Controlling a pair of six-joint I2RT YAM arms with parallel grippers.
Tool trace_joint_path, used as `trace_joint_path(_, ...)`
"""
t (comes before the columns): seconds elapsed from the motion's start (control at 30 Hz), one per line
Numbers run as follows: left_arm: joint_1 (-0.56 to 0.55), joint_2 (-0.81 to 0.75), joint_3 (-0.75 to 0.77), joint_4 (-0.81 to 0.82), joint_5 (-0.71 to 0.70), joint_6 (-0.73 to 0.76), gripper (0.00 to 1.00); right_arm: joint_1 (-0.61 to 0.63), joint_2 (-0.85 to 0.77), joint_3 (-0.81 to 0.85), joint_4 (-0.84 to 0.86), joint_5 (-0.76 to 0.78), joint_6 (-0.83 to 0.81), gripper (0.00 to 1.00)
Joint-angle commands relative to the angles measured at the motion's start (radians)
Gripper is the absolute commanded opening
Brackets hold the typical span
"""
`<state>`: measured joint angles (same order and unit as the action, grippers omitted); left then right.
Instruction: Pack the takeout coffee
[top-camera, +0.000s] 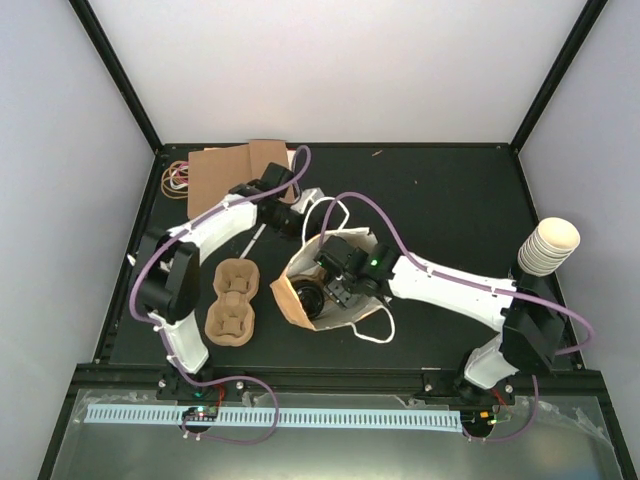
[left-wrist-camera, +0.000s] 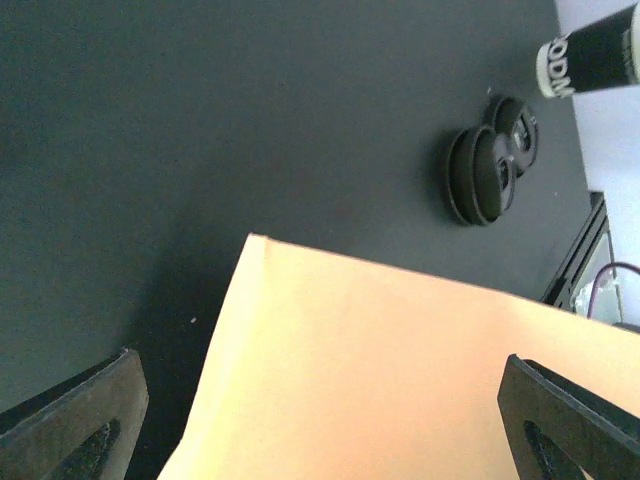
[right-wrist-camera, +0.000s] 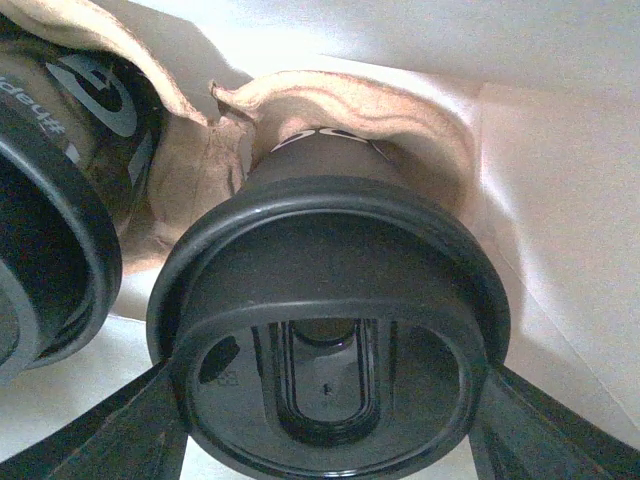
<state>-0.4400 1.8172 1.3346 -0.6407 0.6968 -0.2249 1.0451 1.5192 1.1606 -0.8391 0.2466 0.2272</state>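
Observation:
A paper bag (top-camera: 288, 296) lies open mid-table. My right gripper (top-camera: 342, 280) reaches inside it. In the right wrist view its two fingers (right-wrist-camera: 135, 430) press on either side of the black lid of a takeout coffee cup (right-wrist-camera: 330, 300), and the cup's base sits in a brown pulp tray pocket (right-wrist-camera: 215, 165). A second dark cup (right-wrist-camera: 50, 210) stands in the pocket to its left and shows in the top view (top-camera: 310, 298). My left gripper (top-camera: 291, 216) hovers at the bag's far rim, open, with only the tan bag wall (left-wrist-camera: 400, 370) between its fingers (left-wrist-camera: 75, 420).
An empty brown pulp tray (top-camera: 232, 300) lies left of the bag. Flat brown paper bags (top-camera: 235, 170) and rubber bands (top-camera: 178, 178) are at the back left. A stack of cream cups (top-camera: 548, 246) stands at the right edge.

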Motion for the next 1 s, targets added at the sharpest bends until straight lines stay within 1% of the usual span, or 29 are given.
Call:
trace_joint_path(0.0, 0.049, -0.094, 0.037, -0.041, -0.029, -0.015, 0.99, 0.001, 0.074, 0.070, -0.205, -0.136, -0.023, 0.27)
trace_joint_path(0.23, 0.124, -0.262, -0.009, -0.037, -0.121, -0.039, 0.99, -0.011, 0.192, 0.236, -0.296, -0.117, -0.063, 0.29)
trace_joint_path(0.37, 0.147, -0.377, -0.031, -0.050, -0.182, -0.042, 0.99, -0.037, 0.273, 0.350, -0.342, -0.110, -0.102, 0.30)
trace_joint_path(0.4, 0.152, -0.414, -0.034, -0.055, -0.196, -0.042, 0.99, -0.044, 0.297, 0.380, -0.359, -0.107, -0.112, 0.31)
trace_joint_path(0.57, 0.158, -0.558, -0.050, -0.090, -0.269, -0.027, 0.99, -0.071, 0.384, 0.525, -0.418, -0.098, -0.142, 0.42)
trace_joint_path(0.67, 0.159, -0.647, -0.078, -0.083, -0.308, -0.018, 0.99, -0.073, 0.407, 0.635, -0.466, -0.084, -0.151, 0.54)
trace_joint_path(0.77, 0.159, -0.736, -0.122, -0.046, -0.318, -0.025, 0.99, -0.073, 0.431, 0.755, -0.533, -0.074, -0.154, 0.68)
trace_joint_path(0.9, 0.159, -0.808, -0.135, -0.063, -0.297, -0.020, 0.99, -0.073, 0.420, 0.814, -0.552, -0.065, -0.148, 0.96)
trace_joint_path(0.93, 0.159, -0.813, -0.132, -0.082, -0.290, -0.013, 0.99, -0.073, 0.415, 0.817, -0.554, -0.059, -0.145, 0.99)
trace_joint_path(0.97, 0.159, -0.815, -0.128, -0.101, -0.288, -0.007, 0.99, -0.073, 0.413, 0.819, -0.557, -0.053, -0.142, 1.00)
